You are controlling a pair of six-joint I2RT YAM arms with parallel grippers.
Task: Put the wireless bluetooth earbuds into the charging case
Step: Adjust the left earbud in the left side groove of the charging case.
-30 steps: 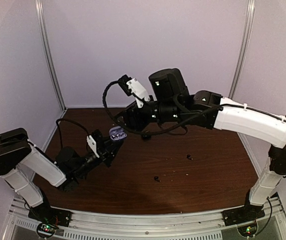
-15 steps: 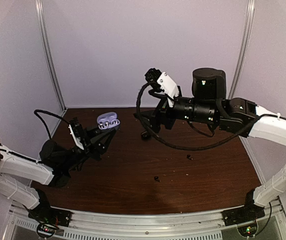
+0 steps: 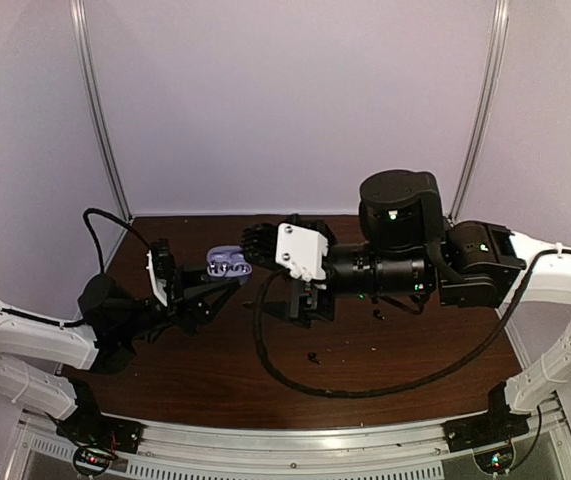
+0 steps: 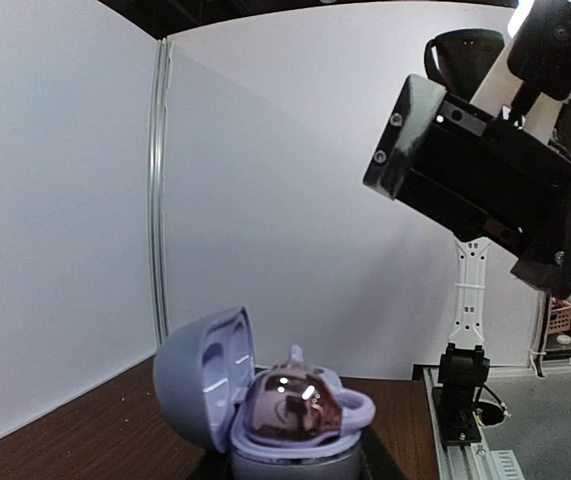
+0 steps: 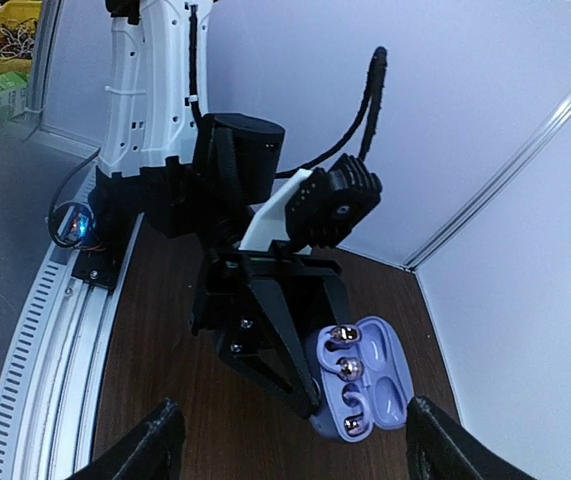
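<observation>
My left gripper [image 3: 221, 277] is shut on the base of an open lavender charging case [image 3: 227, 263] and holds it above the table. In the left wrist view the case [image 4: 200, 375] has its lid up and a shiny lavender earbud [image 4: 290, 405] seated in it. In the right wrist view the case [image 5: 375, 385] shows shiny buds [image 5: 349, 364] in its wells, with the left gripper [image 5: 295, 370] clamped on it. My right gripper [image 3: 270, 270] is open and empty, facing the case from the right, its fingertips [image 5: 155, 440] spread wide. Two black earbuds [image 3: 312, 356] [image 3: 378, 315] lie on the table.
The brown table [image 3: 215, 370] is boxed in by pale walls with metal posts [image 3: 105, 130]. A black cable [image 3: 285, 370] loops under the right arm. The right arm's body [image 4: 485, 180] hangs close above the case.
The right arm has swung down and turned its gripper toward the case. The left arm has shifted the case slightly right and lower.
</observation>
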